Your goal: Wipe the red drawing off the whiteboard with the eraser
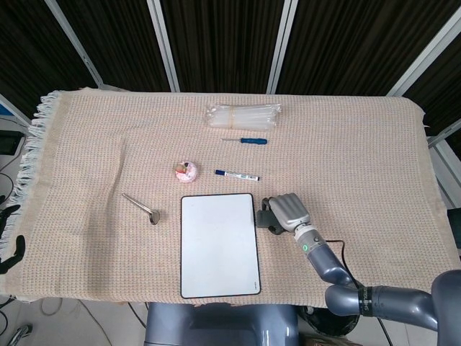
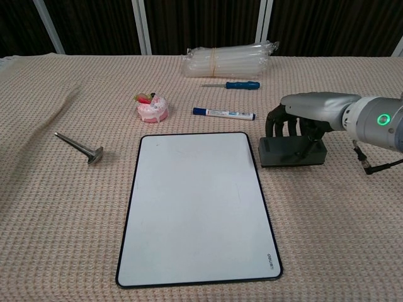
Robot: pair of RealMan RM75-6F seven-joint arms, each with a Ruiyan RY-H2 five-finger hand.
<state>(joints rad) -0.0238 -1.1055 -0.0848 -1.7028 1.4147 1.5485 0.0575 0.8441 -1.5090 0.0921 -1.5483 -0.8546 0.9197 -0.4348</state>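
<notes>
The whiteboard lies flat at the table's near edge, its white surface showing no red marks. A dark grey eraser sits on the cloth just to the right of the board's top right corner. My right hand grips the eraser from above, fingers curled down over its top. My left hand is visible at the left edge of the head view.
A blue-capped marker lies just beyond the board. Past it are a blue screwdriver and a bundle of clear tubes. A pink toy cake and a metal valve lie to the left.
</notes>
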